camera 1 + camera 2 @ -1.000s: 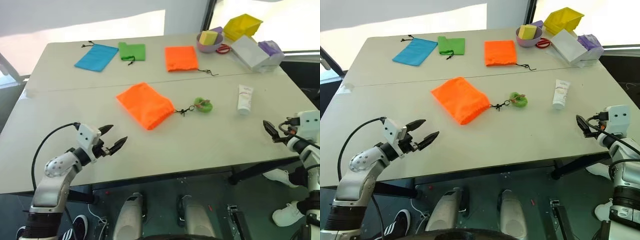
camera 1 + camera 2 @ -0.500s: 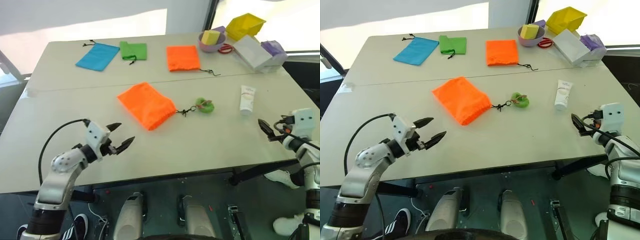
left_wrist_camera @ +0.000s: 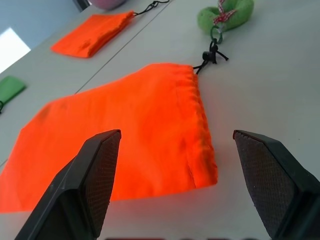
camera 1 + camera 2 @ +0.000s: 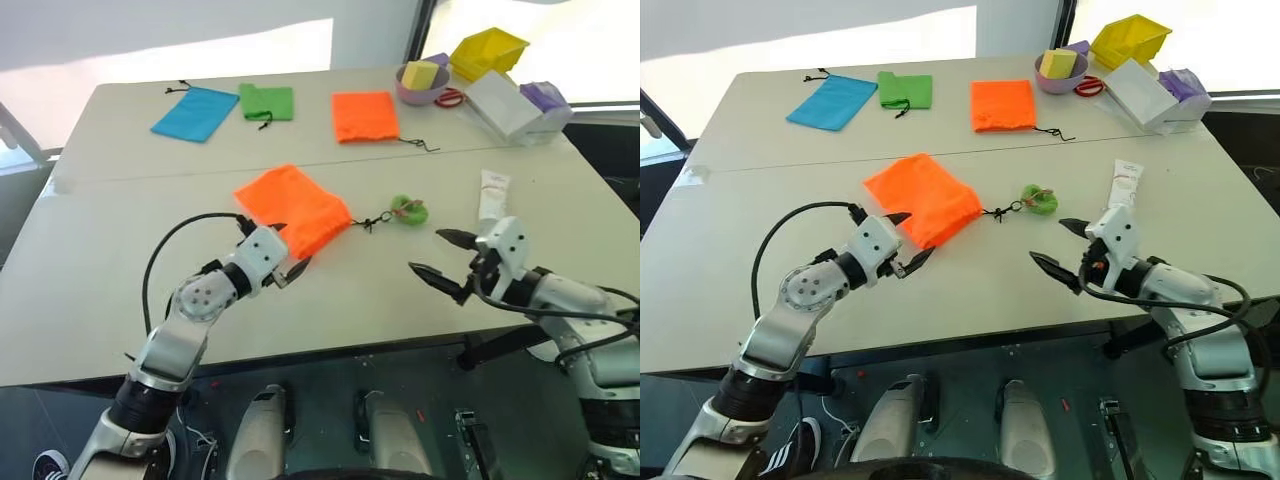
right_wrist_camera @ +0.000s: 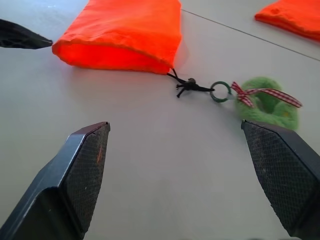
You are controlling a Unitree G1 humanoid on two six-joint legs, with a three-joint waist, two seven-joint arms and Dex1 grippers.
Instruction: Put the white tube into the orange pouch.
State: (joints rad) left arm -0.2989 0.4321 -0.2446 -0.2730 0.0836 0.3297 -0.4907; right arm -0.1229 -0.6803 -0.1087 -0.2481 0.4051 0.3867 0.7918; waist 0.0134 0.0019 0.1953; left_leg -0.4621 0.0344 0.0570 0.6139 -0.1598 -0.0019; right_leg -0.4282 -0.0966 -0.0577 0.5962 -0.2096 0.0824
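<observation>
Nearest you, your left gripper (image 4: 283,264) hangs well above the table (image 4: 120,270) with its two black fingers spread wide and nothing between them; its tips sit at the near edge of the orange pouch (image 4: 292,209), clear of the cloth. Through the left wrist camera the pouch's gathered mouth lies between the fingers, a little way ahead of them. Your right gripper (image 4: 441,256) is at about the same depth, to the right, also spread wide and empty, aimed leftward across the bare tabletop toward the pouch's cord.

Just beyond, the orange pouch lies flat in the middle of the table, its dark cord (image 5: 187,85) running right through a small ring to the fuzzy green ball (image 4: 408,210). The white tube (image 4: 492,189) lies on the table well right of the ball, just behind your right gripper, outside the pouch.

At the far edge sit a blue pouch (image 4: 195,111), a green pouch (image 4: 266,102), a second flat orange pouch (image 4: 365,116), a purple bowl (image 4: 421,85), a yellow bin (image 4: 487,52) and a white box (image 4: 502,102).
</observation>
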